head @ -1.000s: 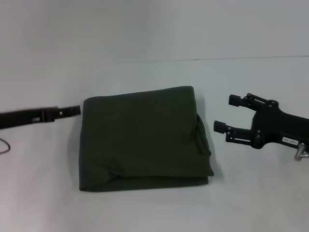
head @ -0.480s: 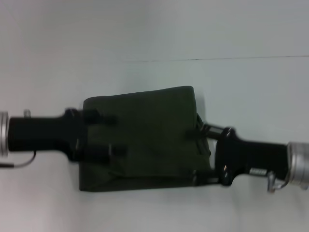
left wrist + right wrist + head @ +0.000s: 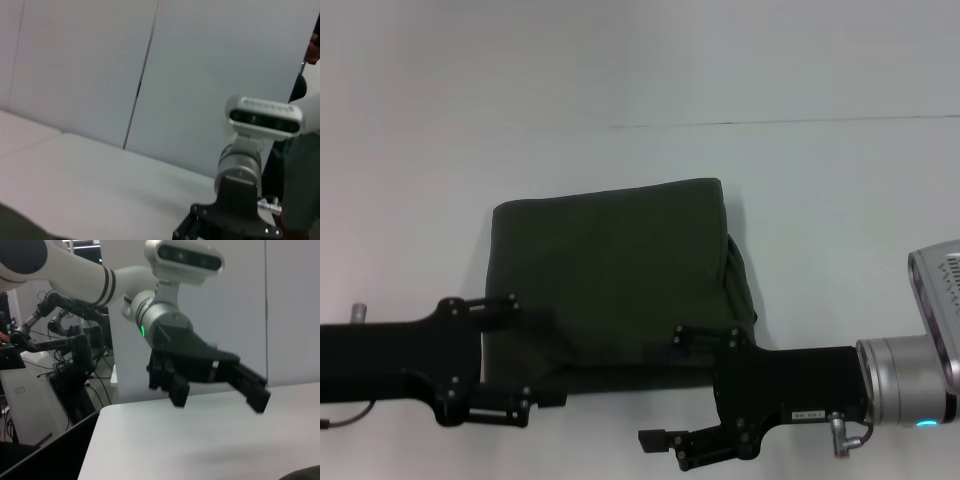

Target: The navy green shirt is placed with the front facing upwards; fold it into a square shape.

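pulling both arms back toward the near edge, we now hold the left gripper [image 3: 535, 400] over the shirt's near-left corner and the right gripper [image 3: 665, 440] just past its near-right edge; a moment ago they were hovering over the bundle's sides, and before that stood wide apart. the navy green shirt [image 3: 610, 265] lies mid-table as a compact square, plain side up, layers showing at its right edge. both claws look spread, pinching nothing. we judge the fold essentially done, with only the retreat to a resting pose left
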`<state>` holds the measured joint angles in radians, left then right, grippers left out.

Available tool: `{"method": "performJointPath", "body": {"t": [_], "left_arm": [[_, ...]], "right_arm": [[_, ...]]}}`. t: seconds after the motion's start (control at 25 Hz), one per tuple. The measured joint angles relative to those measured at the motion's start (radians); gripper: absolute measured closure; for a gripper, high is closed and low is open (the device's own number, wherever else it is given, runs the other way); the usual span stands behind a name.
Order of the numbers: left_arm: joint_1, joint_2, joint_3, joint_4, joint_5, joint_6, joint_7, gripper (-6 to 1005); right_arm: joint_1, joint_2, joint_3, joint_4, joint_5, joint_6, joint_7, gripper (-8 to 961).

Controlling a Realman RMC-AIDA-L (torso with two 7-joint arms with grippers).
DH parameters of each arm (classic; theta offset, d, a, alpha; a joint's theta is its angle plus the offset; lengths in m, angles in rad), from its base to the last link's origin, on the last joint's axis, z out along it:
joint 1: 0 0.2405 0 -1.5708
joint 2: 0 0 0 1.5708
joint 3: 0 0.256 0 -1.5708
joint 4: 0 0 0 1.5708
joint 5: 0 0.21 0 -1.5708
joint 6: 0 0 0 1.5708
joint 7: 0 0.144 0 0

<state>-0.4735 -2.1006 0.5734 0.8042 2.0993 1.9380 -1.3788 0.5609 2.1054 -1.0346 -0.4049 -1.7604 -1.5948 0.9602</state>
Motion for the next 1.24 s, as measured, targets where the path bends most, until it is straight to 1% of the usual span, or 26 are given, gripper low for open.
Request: {"method": "performJointPath", "body": {"t": [0.12,0.52,1.0,1.24], "left_arm": [[0.002,-0.003,-0.007,-0.017,0.032,-0.007,0.013,123],[0.015,-0.008,-0.018,-0.027,0.072,-0.011,0.054,123],[0.025,-0.005,-0.057,-0.031,0.103,-0.031,0.085,123],[0.026,-0.004,-0.058,-0.03,0.104,-0.032,0.086,123]], "right_arm": [[0.003,0.0,-0.001,0.006,0.004,0.0,-0.011,40],[0.001,-0.001,-0.005,0.008,0.004,-0.008,-0.008,41],[-0.005,-0.002,-0.012,0.018,0.004,-0.008,-0.011,43],[-0.006,-0.002,-0.012,0.02,0.004,-0.003,-0.011,43]]}}
